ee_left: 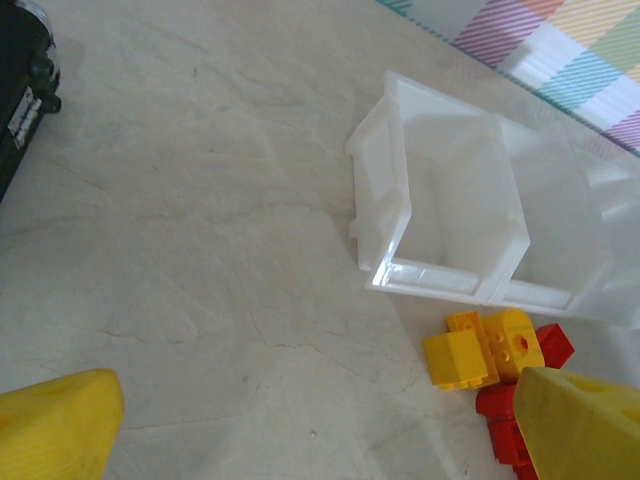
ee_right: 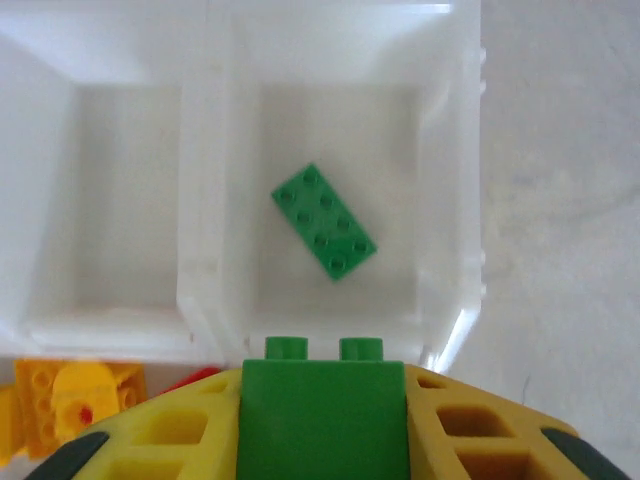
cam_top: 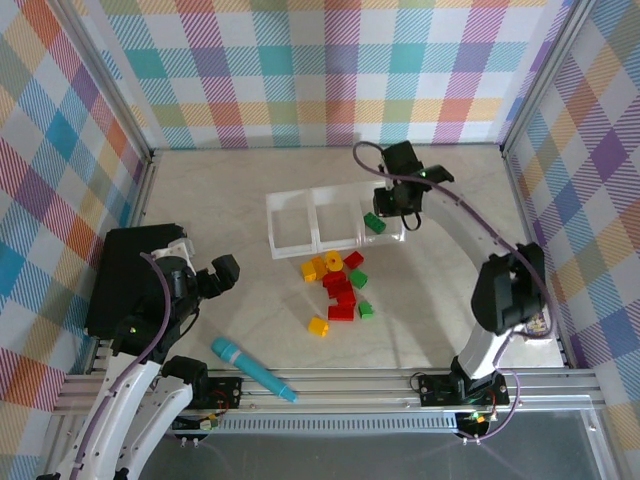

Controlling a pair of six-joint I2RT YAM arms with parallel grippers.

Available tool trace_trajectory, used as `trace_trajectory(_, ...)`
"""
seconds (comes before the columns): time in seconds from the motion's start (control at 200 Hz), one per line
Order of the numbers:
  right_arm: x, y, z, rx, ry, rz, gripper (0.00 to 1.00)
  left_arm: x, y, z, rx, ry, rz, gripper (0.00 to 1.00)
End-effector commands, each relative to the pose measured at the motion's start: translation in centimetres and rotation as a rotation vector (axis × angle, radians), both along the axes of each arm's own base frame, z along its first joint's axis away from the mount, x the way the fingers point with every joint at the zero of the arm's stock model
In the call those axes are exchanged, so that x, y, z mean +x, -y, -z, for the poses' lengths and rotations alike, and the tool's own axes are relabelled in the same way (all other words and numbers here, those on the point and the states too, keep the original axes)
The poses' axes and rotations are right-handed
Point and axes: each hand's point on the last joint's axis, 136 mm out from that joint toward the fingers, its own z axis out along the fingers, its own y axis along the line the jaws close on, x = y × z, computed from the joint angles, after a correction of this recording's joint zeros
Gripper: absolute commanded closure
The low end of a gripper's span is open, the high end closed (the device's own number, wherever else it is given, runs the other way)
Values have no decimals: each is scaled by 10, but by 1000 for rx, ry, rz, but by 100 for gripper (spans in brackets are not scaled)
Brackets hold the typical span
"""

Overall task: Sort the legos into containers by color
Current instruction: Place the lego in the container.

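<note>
The right tool is pinching the held green brick between its yellow fingers. It hangs over the tray's right-hand compartment, right of centre in the top view. A flat green brick lies at a slant on that compartment's floor, apart from all four walls.

Just below the tray, mid-frame, the loose legos sit bunched in red, yellow and green, with one yellow brick apart at the pile's lower left.

The left tool is spread wide at middle left, beside the black box. Open surface runs from it to the tray's left corner. There is more bare room above the tray and to its right, up to the side rail. A teal pen lies near the bottom edge.
</note>
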Motion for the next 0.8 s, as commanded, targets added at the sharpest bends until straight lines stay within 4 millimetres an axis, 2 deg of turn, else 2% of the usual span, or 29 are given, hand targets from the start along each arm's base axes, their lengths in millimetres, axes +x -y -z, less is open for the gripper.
trace_trajectory(0.0, 22, -9, 9, 3, -27, -80, 71, -2, 5, -7, -17, 9, 23, 0)
trace_trajectory(0.145, 56, -7, 24, 19, -65, -73, 72, -2, 5, -10, -20, 16, 23, 1)
trace_trajectory(0.27, 72, -8, 39, 32, -90, -64, 71, -1, 7, -9, -22, 10, 30, 0)
trace_trajectory(0.46, 81, -10, 56, 27, -116, -55, 68, 1, 7, -6, -18, -2, 29, 0)
trace_trajectory(0.575, 79, -8, 65, 14, -135, -46, 65, 2, 7, -2, -14, -13, 30, 0)
trace_trajectory(0.795, 77, -7, 63, 12, -135, -39, 57, 5, 9, -1, -14, -16, 36, 0)
